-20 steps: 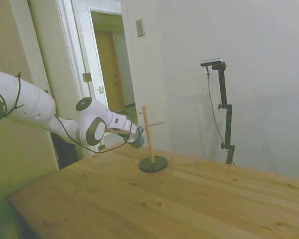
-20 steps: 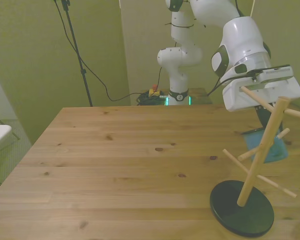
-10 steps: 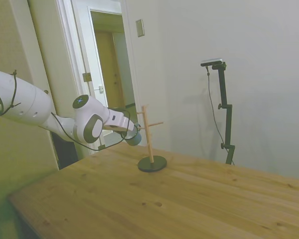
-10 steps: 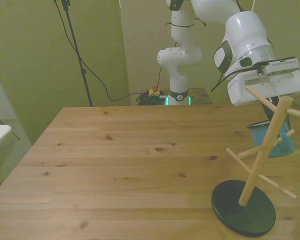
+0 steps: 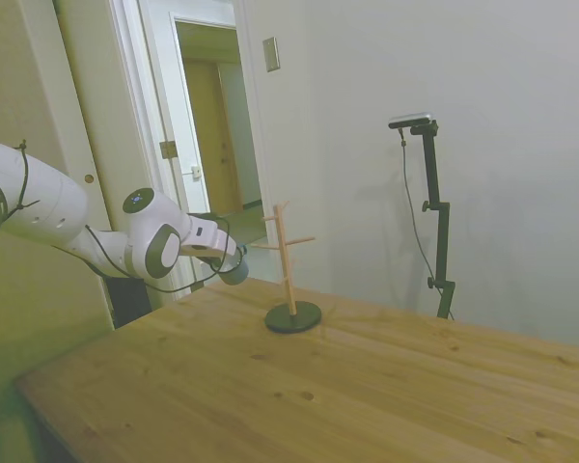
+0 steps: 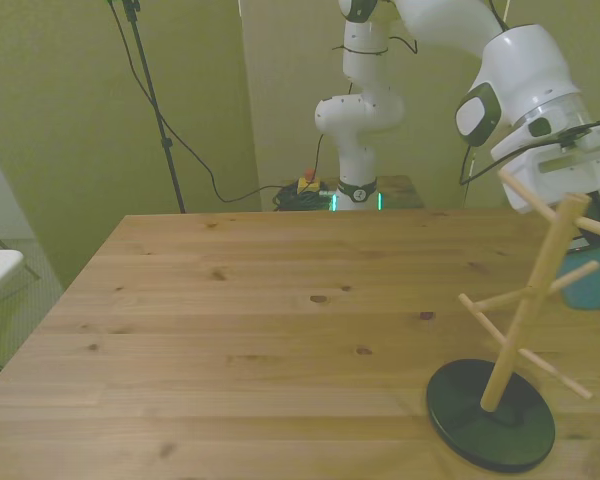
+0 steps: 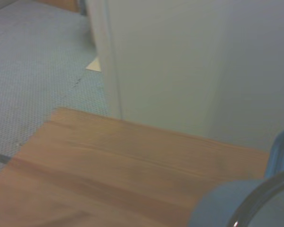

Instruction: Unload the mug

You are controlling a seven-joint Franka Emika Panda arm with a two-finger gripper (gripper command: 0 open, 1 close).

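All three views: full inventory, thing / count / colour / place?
mug: 1, pale blue, held in the air at the front view's right edge, clear of the stand.
wooden pegged stand: 1, light wood on a dark round base, on the table, front view's right.
table: 1, wooden.
door: 1, open, behind the table in the side view.
gripper: 1, white arm, holding the mug.
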